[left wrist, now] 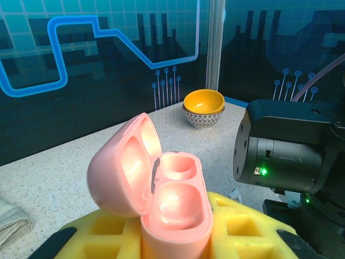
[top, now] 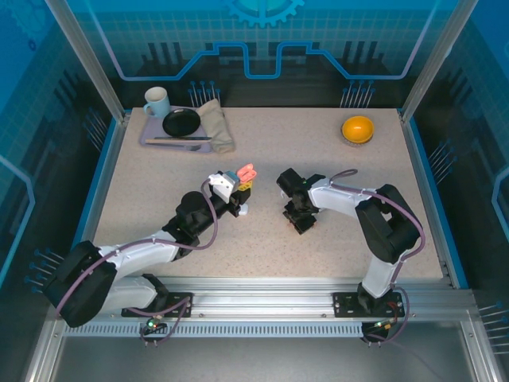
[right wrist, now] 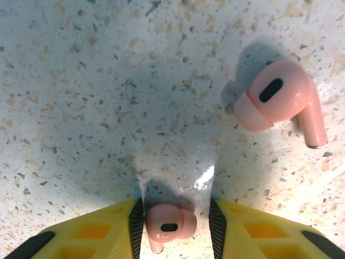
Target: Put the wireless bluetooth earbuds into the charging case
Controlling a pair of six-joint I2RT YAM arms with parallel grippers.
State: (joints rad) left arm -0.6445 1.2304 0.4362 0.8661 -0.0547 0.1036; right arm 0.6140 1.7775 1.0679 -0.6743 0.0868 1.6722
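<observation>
Overhead, your left gripper is clenched on the pink charging case at mid-table. Your right gripper points down at the table nearby. At your left wrist, the case stands between the yellow fingers, lid hinged back. At your right wrist, the jaws are parted and straddle one pink earbud on the table, with a gap at one pad. A second pink earbud lies apart.

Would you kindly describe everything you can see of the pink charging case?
The pink charging case is a small rounded shell of what looks like glossy salmon-pink plastic. Its lid is hinged open and leans to the left in the left wrist view, showing two moulded wells, both empty. The case stands upright, clamped between the yellow fingers of the left end effector.
</observation>
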